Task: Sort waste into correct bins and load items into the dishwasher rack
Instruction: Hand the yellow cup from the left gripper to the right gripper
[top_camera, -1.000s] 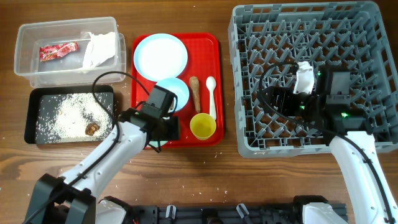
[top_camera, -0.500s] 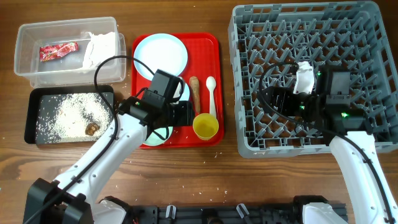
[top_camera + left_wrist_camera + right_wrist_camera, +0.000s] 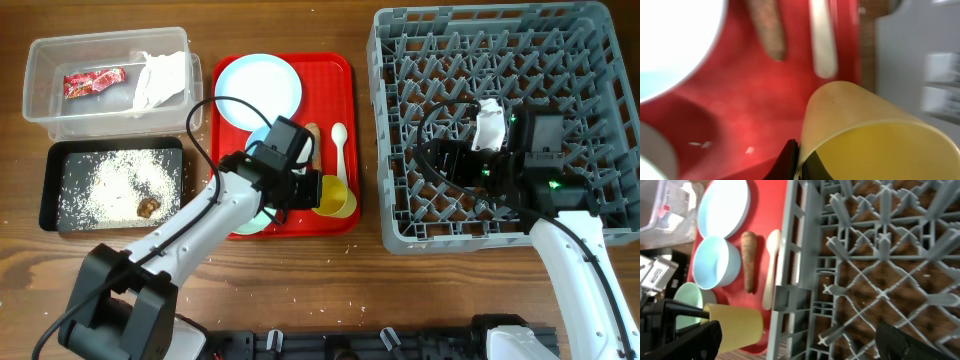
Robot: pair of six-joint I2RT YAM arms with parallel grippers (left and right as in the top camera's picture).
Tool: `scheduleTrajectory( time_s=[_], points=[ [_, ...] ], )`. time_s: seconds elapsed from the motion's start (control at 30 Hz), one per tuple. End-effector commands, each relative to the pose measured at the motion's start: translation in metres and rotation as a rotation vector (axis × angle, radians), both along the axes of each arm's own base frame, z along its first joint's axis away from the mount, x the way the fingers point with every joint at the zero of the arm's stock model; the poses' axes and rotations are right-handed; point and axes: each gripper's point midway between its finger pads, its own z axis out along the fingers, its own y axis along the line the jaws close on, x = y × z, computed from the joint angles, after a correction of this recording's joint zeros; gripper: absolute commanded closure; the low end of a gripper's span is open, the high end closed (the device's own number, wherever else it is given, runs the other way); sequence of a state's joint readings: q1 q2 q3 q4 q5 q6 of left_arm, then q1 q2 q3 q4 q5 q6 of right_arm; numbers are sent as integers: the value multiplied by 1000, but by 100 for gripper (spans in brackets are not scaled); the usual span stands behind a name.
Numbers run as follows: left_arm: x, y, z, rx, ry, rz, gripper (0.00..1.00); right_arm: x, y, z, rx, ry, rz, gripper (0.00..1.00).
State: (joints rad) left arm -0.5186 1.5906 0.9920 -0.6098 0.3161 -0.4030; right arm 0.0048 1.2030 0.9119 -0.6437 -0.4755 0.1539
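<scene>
The dishwasher rack (image 3: 388, 130) fills the table's right side, its pegs bare except for the right arm parked over it. The right gripper (image 3: 799, 330) hangs above the rack's near-left cells with its fingers spread wide and nothing between them. Left of the rack sits the red tray (image 3: 335, 80), and beyond that are the clear tub (image 3: 45, 110), holding a wrapper and white paper, and the black tray (image 3: 48, 190), strewn with rice. On the red tray the pale blue plate (image 3: 255, 85) lies at the far end, with the pale blue bowl (image 3: 715, 262) nearer and the mint green bowl (image 3: 250, 222) at the near edge. The left gripper (image 3: 312, 190) reaches across the tray's near-right corner and appears pinched narrow on the rim of the small yellow cup (image 3: 340, 198). The left wrist view shows one dark finger pressed against that rim. The cup is tipped over, its long axis running roughly toward the rack, with the mouth at the claw and the base leading. The rack therefore lies just to the right of the cup, so the left arm brings it toward the rack to hand to the right gripper. The white spoon (image 3: 772, 265) and brown carrot-shaped stick (image 3: 749, 260) lie side by side just beyond the cup.
</scene>
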Motion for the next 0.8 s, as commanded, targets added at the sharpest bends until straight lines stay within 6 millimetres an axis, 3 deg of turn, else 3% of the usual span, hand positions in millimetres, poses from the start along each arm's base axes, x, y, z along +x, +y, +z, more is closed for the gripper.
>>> scheduleTrajectory(
  time_s=[0.0, 0.1, 0.17, 0.27, 0.4, 0.47, 0.6, 0.77],
  points=[
    [20, -30, 66, -380, 40, -48, 96, -2, 27, 23, 151, -43, 113, 0],
    [29, -32, 135, -765, 40, -157, 96, -9, 65, 71, 381, -183, 337, 0],
    [30, -22, 162, -910, 40, -211, 96, -12, 77, 92, 450, -249, 420, 0],
    [23, -10, 183, -1027, 61, -271, 96, -17, 94, 112, 485, -340, 529, 0],
    [16, -9, 193, -1078, 73, -317, 96, -22, 119, 130, 494, -440, 633, 0],
    [16, -9, 193, -1078, 73, -317, 96, -21, 130, 127, 506, -437, 662, 1],
    [18, -9, 191, -1067, 63, -310, 96, -26, 149, 125, 556, -423, 743, 16],
    [24, -10, 185, -1031, 44, -280, 96, -31, 157, 127, 572, -417, 765, 35]
  ],
)
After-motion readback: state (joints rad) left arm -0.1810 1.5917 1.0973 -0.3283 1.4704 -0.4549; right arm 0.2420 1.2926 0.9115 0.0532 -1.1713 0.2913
